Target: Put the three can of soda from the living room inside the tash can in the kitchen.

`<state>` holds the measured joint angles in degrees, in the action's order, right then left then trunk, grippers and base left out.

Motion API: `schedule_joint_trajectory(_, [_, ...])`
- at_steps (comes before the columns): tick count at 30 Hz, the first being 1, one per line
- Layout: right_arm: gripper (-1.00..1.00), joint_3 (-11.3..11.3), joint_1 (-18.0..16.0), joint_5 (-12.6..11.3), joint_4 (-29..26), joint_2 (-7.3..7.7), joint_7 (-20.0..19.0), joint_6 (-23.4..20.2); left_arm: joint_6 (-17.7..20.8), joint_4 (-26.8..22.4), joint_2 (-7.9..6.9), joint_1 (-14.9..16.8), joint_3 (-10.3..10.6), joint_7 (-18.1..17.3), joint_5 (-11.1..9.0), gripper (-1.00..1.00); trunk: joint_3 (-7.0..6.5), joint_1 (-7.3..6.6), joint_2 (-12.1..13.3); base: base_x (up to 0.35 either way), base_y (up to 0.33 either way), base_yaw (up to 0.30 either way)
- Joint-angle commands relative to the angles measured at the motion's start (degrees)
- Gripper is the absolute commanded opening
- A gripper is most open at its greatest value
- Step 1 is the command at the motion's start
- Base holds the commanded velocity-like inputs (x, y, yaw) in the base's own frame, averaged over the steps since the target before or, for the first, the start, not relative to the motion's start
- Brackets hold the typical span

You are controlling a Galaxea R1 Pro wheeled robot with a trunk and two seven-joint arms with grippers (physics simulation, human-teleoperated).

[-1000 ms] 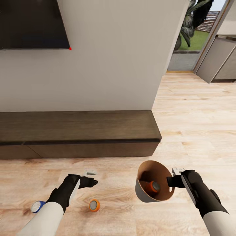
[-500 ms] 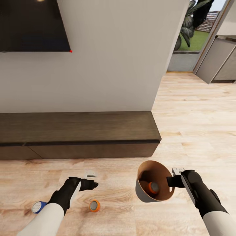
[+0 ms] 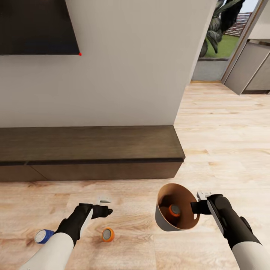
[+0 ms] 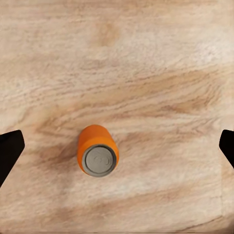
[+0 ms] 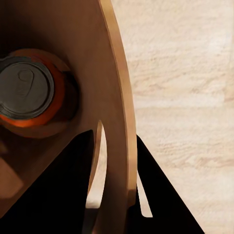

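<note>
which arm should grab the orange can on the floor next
Left. The left gripper hangs just above the loose orange can on the wood floor, jaws wide apart with the can between them in the wrist view. The right gripper is busy, shut on the trash can rim.

A home living room, judging by pale wood-plank floor, long dark wooden bench against a plain wall at 12 o'clock. Black wall screen at 11 o'clock; garden doorway at 1 o'clock.
</note>
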<state>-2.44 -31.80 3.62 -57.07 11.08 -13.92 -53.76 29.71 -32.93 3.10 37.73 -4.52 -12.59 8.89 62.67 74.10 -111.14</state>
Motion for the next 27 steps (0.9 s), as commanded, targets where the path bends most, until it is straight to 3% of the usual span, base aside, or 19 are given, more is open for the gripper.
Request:
schedule_joint_trajectory(1, [-1.0,0.0,0.0,-1.2,-0.1,0.01,-0.3,-0.1,0.0,0.5,-0.01,0.1,0.0,0.0,0.0,1.0,0.18,0.22,-0.4,0.0,0.0,0.0])
schedule_joint_trajectory(14, [-1.0,-0.4,0.0,-1.5,-0.7,0.04,-0.4,-0.1,0.3,4.7,0.02,1.3,-0.1,1.9,-0.1,1.0,2.69,3.08,-5.6,0.0,0.0,0.0])
schedule_joint_trajectory(22, [-1.0,-0.8,0.0,-1.9,-3.0,0.02,-0.7,0.0,0.3,9.3,-0.37,3.3,0.1,3.1,-4.0,1.0,4.28,4.83,-8.8,0.0,0.0,0.0])
schedule_joint_trajectory(27, [-1.0,-0.8,0.0,-1.9,-5.3,0.02,-0.9,0.1,0.4,10.0,-0.39,3.6,0.2,3.5,-4.8,1.0,5.19,5.93,-10.8,0.0,0.0,0.0])
